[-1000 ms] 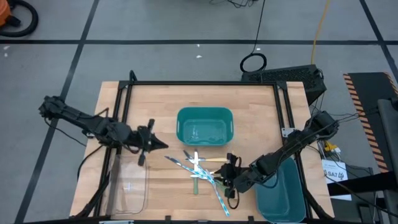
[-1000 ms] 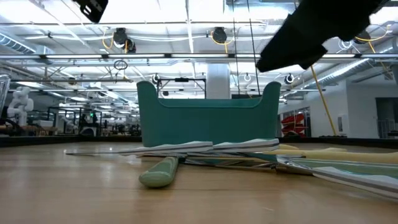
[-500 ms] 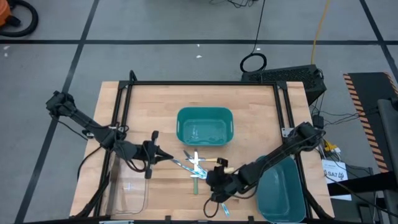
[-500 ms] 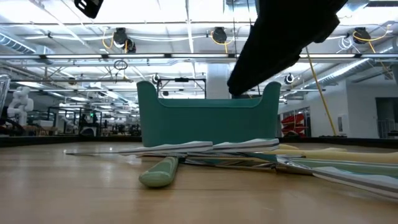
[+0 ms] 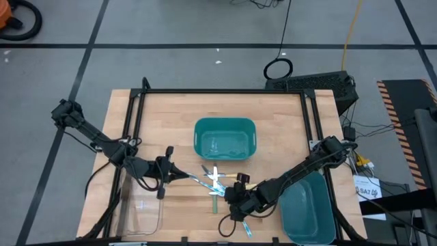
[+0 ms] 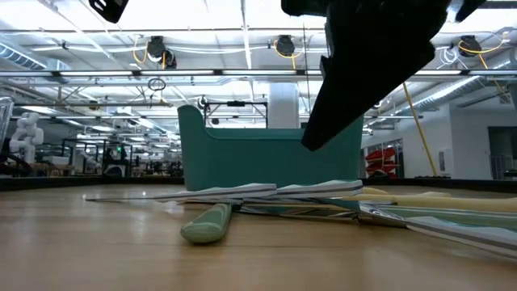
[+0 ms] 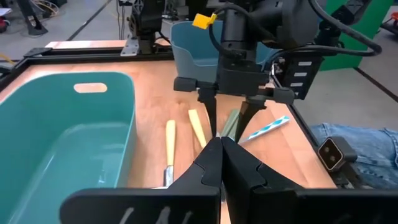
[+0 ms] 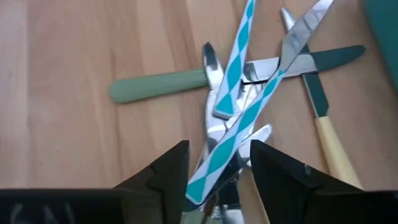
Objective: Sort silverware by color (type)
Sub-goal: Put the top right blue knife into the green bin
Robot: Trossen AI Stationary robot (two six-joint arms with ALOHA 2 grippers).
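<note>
The silverware lies in a crossed pile on the wood near the table's near edge. The right wrist view shows a green handle, two blue-and-white checkered handles and a pale yellow handle. My right gripper is open and points down at the pile's near side. Its fingers stand on either side of one checkered handle, apart from it. My left gripper is shut and empty, hovering just left of the pile and pointing at it.
One teal bin stands just beyond the pile. A second teal bin sits at the near right corner under the right arm. A clear container is at the near left. A black frame runs round the table.
My right gripper has moved toward the table's left and come down over the near side of the pile, staying open. My left gripper has moved toward the near edge, closing in on the pile. The silverware has not moved.
</note>
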